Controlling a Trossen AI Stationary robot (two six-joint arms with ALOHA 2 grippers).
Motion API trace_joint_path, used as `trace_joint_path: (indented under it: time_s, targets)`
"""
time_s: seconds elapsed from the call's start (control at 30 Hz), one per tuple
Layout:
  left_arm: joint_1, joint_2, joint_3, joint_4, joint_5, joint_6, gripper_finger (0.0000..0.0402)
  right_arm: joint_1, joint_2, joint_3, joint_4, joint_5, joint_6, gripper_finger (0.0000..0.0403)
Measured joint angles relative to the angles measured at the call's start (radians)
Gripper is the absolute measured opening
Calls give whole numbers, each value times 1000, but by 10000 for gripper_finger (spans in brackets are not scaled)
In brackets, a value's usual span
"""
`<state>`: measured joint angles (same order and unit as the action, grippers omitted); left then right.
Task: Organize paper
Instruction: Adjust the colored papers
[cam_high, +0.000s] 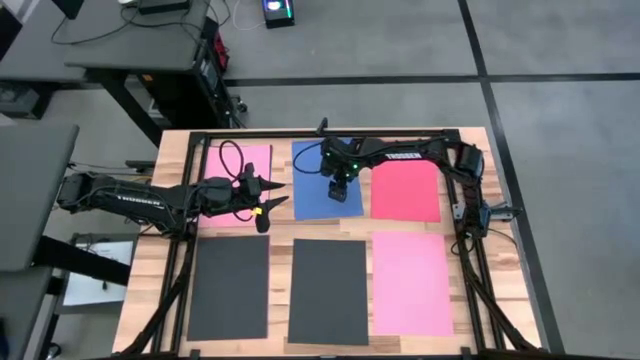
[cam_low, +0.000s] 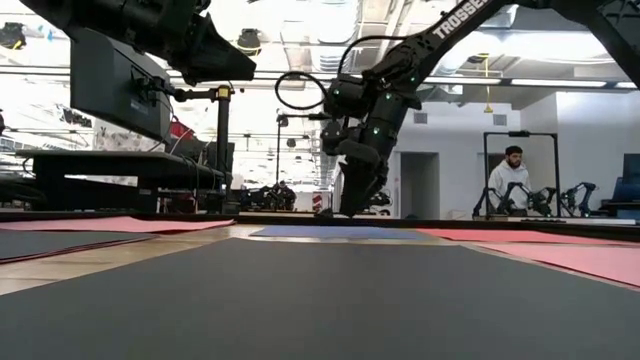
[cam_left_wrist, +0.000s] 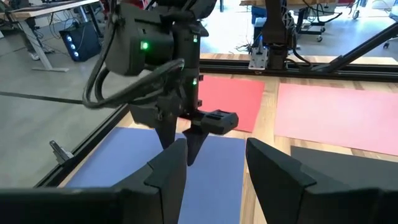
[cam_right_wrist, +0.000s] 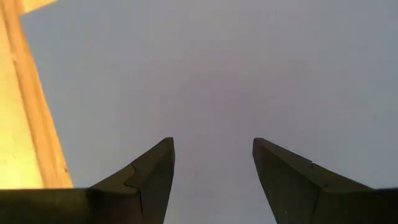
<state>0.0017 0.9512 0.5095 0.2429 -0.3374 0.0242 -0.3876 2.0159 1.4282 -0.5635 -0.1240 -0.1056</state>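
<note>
A: Your right gripper (cam_high: 342, 190) is pointed straight down over the blue sheet (cam_high: 312, 195), fingers apart with only blue paper showing between them in its wrist view. Nothing is pinched. From the low view the tips (cam_low: 352, 208) hover a little above the sheet's surface, not touching it.

B: And the left one?

A: Your left gripper (cam_high: 268, 205) hangs near the table's left side, between the pink sheet (cam_high: 250, 160) at the far left and the blue one, above the wood. Its fingers (cam_left_wrist: 166, 174) are spread and empty (its wrist camera looks straight across at the other arm).

B: Where does the paper lie?

A: Six sheets in two rows on the wooden table (cam_high: 285, 245). Far row: pink, blue, then red (cam_high: 406, 190). Near row: a black sheet (cam_high: 229, 287), a second black sheet (cam_high: 327, 291), then a larger-looking pink sheet (cam_high: 411, 282). All lie flat and apart from one another.

B: Anyone around?

A: A person (cam_low: 510, 180) stands in the room beyond the table.
</note>
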Motion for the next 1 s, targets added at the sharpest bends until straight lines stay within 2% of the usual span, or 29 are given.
trace_joint_path:
  time_s: [0.17,0.33,0.63,1.0]
  targets:
    - [0,0,0,-12,0,-9,148,60,-13,1,-34,-5,-121,207]
    - [0,0,0,-26,0,-10,148,208,-13,1,-30,-10,-127,207]
    - [0,6,0,-53,0,-41,148,477,-10,1,-16,-10,-11,191]
    - [-2,120,0,-40,31,-112,148,598,50,3,-6,-9,86,166]
